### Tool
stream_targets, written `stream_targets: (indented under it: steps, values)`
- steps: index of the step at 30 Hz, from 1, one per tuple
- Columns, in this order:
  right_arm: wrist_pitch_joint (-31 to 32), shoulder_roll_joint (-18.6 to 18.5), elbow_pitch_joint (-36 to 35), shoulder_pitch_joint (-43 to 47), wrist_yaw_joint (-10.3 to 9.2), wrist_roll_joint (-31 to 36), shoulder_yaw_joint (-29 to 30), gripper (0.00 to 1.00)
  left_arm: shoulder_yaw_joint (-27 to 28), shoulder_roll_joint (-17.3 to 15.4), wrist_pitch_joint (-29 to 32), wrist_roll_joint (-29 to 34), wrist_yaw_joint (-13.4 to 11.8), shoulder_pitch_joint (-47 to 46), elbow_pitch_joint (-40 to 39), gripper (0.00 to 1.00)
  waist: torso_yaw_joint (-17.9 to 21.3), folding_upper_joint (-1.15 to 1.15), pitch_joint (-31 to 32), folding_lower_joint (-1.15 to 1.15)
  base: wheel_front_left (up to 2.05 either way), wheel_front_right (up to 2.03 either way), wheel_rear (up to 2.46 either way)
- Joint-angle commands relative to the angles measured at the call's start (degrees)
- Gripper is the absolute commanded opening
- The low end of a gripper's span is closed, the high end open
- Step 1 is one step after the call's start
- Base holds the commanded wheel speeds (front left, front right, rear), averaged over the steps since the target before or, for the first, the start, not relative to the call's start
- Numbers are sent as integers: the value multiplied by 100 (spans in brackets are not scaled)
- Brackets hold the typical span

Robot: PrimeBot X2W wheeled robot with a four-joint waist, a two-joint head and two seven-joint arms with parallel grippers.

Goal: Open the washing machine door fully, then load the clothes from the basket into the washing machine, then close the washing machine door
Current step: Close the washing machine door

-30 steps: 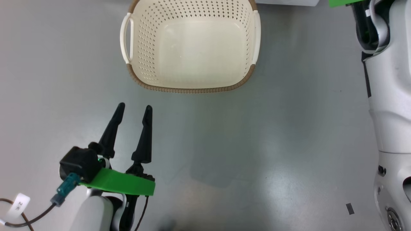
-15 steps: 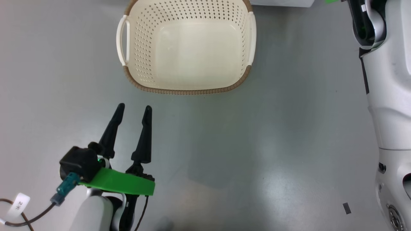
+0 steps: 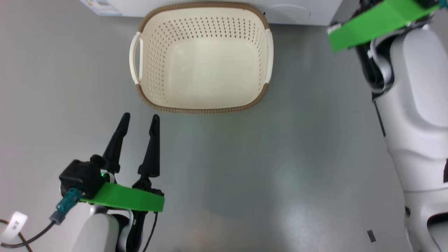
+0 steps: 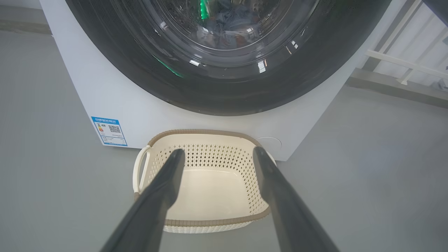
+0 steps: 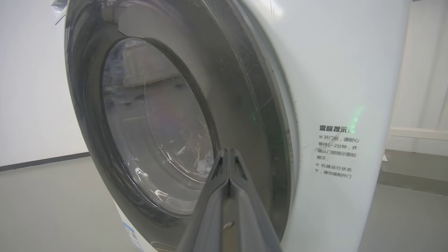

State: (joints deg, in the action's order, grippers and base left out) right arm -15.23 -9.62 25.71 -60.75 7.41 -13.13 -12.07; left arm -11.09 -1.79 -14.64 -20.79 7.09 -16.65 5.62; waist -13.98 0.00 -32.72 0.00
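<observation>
The cream basket (image 3: 201, 109) stands empty on the floor against the foot of the white washing machine (image 3: 297, 8). My left gripper (image 3: 140, 116) hovers open just short of the basket's near rim, nothing between its fingers; in the left wrist view it (image 4: 218, 151) frames the basket (image 4: 206, 222) below the washing machine door (image 4: 224, 94). The door lies flush against the machine (image 5: 332, 70). Fabric shows dimly behind the glass, likely the clothes (image 4: 229, 17). My right gripper (image 5: 227, 151) is shut and empty, its tips close to the door's dark rim (image 5: 245, 87).
Bare grey floor surrounds the basket. My pale right forearm (image 3: 416, 115) rises along the right edge of the head view, with a green bracket (image 3: 378, 21) at its top. A blue label (image 4: 109, 130) sits low on the machine's front.
The head view has shifted, so the basket sits lower in it and the machine's base shows. The right arm's green bracket shows more at top right. Both grippers keep their states.
</observation>
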Motion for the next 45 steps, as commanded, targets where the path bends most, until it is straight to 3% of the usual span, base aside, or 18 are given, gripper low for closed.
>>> stream_targets:
  steps: [1,9,28,32,33,34,45]
  values:
    - [24,127,-193,204,8,-81,-95,0,219,-109,-36,52,24,83,-98,100,89,0,204,0,0,0,0]
    - [23,-150,-443,1372,8,-304,-519,0,450,-109,-36,225,27,299,-77,100,317,0,922,0,0,0,0]
    - [23,-109,-760,3673,8,-617,-746,0,1059,-109,-36,594,36,1314,-60,100,947,0,2439,0,0,0,0]
    - [23,-131,-782,4065,8,-640,-759,53,1149,-109,-36,551,37,1476,-85,100,1026,0,2635,0,0,0,0]
    - [23,-130,-810,4153,8,-640,-745,93,1168,-109,-36,551,37,1510,-92,100,1048,0,2662,0,0,0,0]
    - [23,-125,-843,4237,8,-635,-711,100,1187,-109,-36,544,37,1539,-92,100,1068,0,2682,0,0,0,0]
    - [23,142,-1257,5059,8,-293,-204,100,1342,-109,-36,761,24,1752,-130,100,1249,0,2887,0,0,0,0]
